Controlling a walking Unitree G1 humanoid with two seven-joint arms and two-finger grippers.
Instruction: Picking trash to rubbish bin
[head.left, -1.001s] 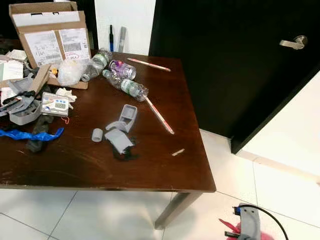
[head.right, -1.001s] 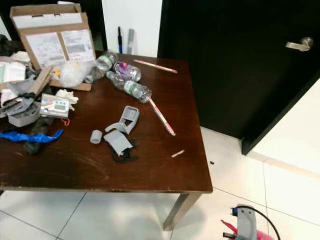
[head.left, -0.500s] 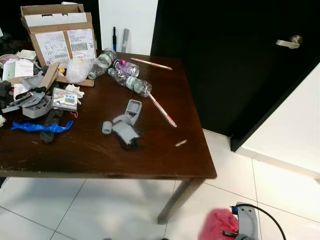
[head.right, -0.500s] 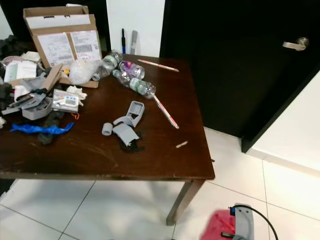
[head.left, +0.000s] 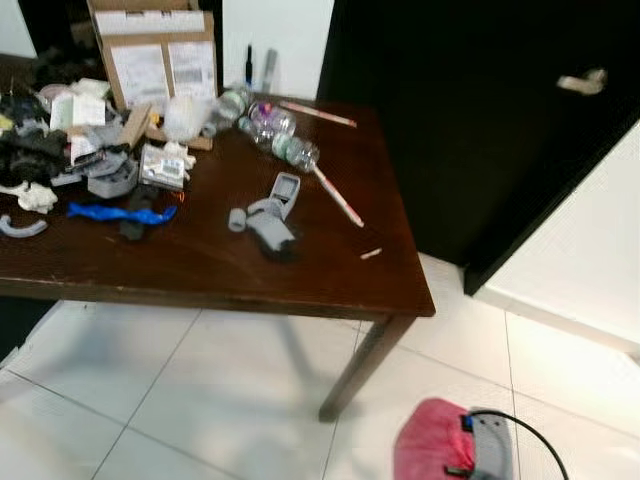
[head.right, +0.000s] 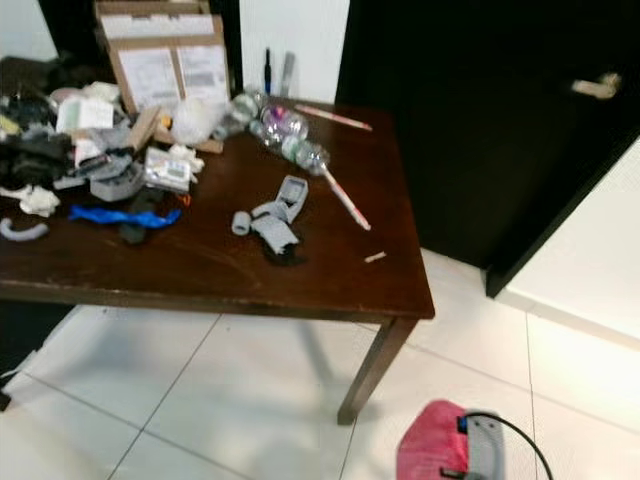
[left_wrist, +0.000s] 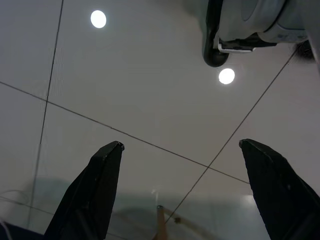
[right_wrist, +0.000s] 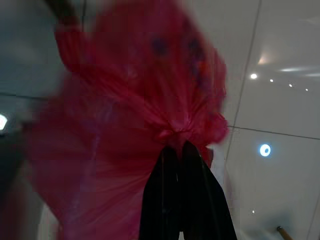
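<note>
Right wrist view: right gripper (right_wrist: 180, 150) pinches the knot of red bag (right_wrist: 135, 100), probably so it hangs closed | left gripper (left_wrist: 182, 190) spread, empty, over floor | table (head.left: 330, 290) cluttered

A red plastic trash bag (right_wrist: 135, 115), gathered into a knotted neck at its top, hangs bunched and crinkled from the right gripper (right_wrist: 180, 150), whose black fingers are pinched together on that neck. From the head camera it shows as a pink-red bundle low above the white tiled floor, well apart from the table.
</note>
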